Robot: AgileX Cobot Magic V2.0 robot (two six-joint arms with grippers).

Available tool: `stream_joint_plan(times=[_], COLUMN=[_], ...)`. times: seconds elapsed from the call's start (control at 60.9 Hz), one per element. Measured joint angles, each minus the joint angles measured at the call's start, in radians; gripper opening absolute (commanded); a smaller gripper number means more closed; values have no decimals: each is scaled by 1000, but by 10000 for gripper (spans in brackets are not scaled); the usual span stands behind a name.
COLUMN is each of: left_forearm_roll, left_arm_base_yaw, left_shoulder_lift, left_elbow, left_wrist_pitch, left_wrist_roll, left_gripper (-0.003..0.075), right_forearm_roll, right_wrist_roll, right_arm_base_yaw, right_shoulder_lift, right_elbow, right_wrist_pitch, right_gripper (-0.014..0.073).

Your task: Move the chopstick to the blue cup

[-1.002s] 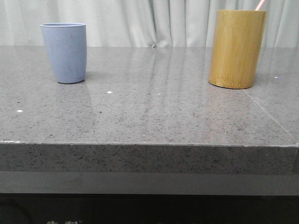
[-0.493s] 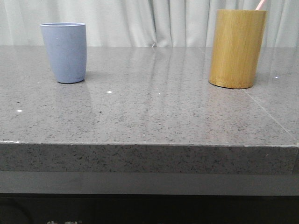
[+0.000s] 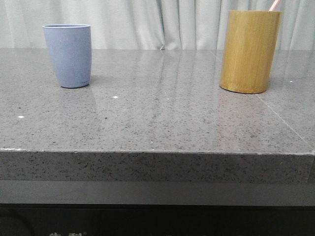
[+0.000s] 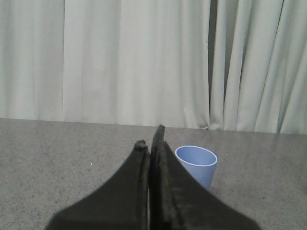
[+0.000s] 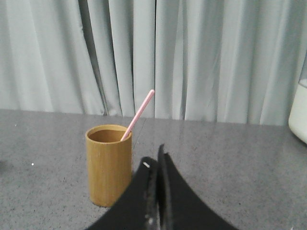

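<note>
The pale blue cup [image 3: 67,55] stands upright at the table's far left; it also shows as the blue cup [image 4: 195,164] in the left wrist view. A pink chopstick [image 5: 138,114] leans out of the tall bamboo holder [image 5: 109,163]. In the front view only the chopstick's tip [image 3: 274,5] shows above the holder [image 3: 249,51] at the far right. My left gripper [image 4: 150,139] is shut and empty, well short of the cup. My right gripper [image 5: 154,158] is shut and empty too, apart from the holder. Neither gripper shows in the front view.
The grey speckled stone table [image 3: 162,118] ends in a front edge near the camera. Pale curtains [image 3: 157,22] hang behind it. A white object [image 5: 298,112] stands at the edge of the right wrist view.
</note>
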Motion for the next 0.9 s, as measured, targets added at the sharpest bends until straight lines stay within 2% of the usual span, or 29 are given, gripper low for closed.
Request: stream_joint_plan(times=[0.164, 0.575, 0.657, 0.739, 0.789, 0.871, 0.903], left_forearm_roll=[-1, -15, -15, -12, -8, 0, 0], left_arm_base_yaw=[0, 0, 0, 0, 0, 0, 0], left_shoulder_lift=[150, 376, 403, 420, 427, 430, 430], left_elbow=[-109, -111, -111, -111, -111, -111, -111], left_wrist_pitch=[115, 144, 144, 145, 145, 145, 145], left_wrist_roll=[0, 0, 0, 0, 0, 0, 0], left_gripper=[-19, -19, -18, 0, 49, 213, 336], right_forearm_roll=[-2, -2, -6, -10, -12, -15, -15], right_wrist_roll=[0, 0, 0, 0, 0, 0, 0], right_arm_base_yaw=[0, 0, 0, 0, 0, 0, 0], right_shoulder_lift=[144, 305, 314, 318, 320, 320, 320], right_elbow=[-91, -96, -96, -96, -96, -96, -96], right_wrist_pitch=[108, 181, 210, 227, 237, 243, 247], right_gripper=[-68, -68, -46, 68, 178, 386, 475])
